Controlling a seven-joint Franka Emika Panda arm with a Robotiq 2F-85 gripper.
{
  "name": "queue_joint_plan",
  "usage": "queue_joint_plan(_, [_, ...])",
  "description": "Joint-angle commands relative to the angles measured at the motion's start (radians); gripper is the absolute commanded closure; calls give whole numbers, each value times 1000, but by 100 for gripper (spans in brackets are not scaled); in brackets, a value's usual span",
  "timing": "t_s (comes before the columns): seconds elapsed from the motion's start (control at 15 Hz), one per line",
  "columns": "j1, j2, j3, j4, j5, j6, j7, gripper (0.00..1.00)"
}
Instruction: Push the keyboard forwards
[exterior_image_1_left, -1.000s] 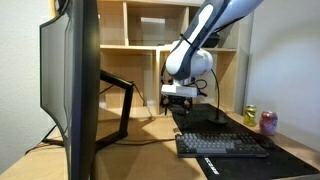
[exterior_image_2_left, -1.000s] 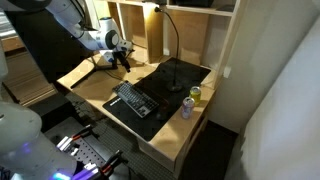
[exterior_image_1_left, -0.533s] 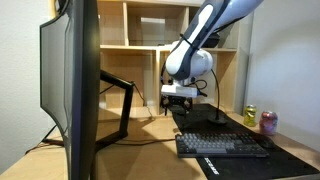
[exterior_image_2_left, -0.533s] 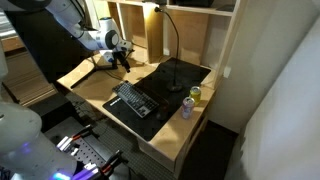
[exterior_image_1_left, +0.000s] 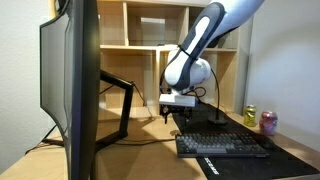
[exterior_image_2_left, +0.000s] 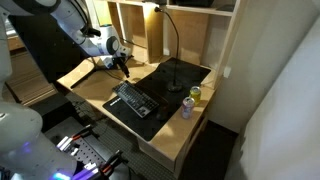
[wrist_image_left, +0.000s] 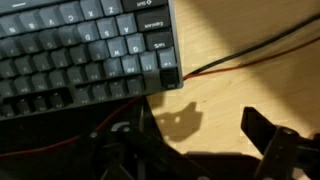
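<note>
The keyboard (exterior_image_1_left: 222, 145) is long, flat and dark, and lies on a black desk mat (exterior_image_1_left: 290, 152). It also shows in an exterior view (exterior_image_2_left: 132, 99) and fills the top left of the wrist view (wrist_image_left: 80, 50). My gripper (exterior_image_1_left: 178, 108) hangs above the wooden desk just beyond the keyboard's end, not touching it. An exterior view shows the gripper (exterior_image_2_left: 124, 70) past the keyboard's far corner. In the wrist view the gripper (wrist_image_left: 195, 148) is open and empty, with bare wood between its fingers.
A thin red and black cable (wrist_image_left: 250, 55) runs from the keyboard across the wood. Two drink cans (exterior_image_1_left: 250, 115) (exterior_image_1_left: 268, 122) stand beside the mat. A large monitor (exterior_image_1_left: 70, 90) blocks the near side. A desk lamp (exterior_image_2_left: 170, 35) and shelves (exterior_image_1_left: 140, 30) stand behind.
My gripper has dropped lower and moved a little closer to the keyboard's end. The keyboard has not moved.
</note>
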Motion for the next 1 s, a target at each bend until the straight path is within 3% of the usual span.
queue_joint_plan(0.0, [84, 93, -45, 39, -38, 90, 113, 0])
queue_joint_plan(0.2, [194, 62, -96, -6, -57, 153, 244, 0])
queue_joint_plan(0.33, [306, 19, -167, -41, -104, 172, 377, 0])
queue_joint_plan(0.47, [421, -10, -232, -51, -159, 145, 532, 0])
queue_joint_plan(0.6, [579, -18, -345, -34, -203, 93, 709, 0])
queue_joint_plan(0.67, [612, -28, -356, -34, -231, 52, 796, 0])
queue_joint_plan(0.73, [435, 38, -319, 3, -192, 101, 702, 0])
queue_joint_plan(0.8, [440, 21, -314, -4, -168, 57, 737, 0])
queue_joint_plan(0.87, [385, 13, -277, -8, -119, 34, 707, 0])
queue_joint_plan(0.93, [465, 11, -291, 1, -194, 43, 768, 0])
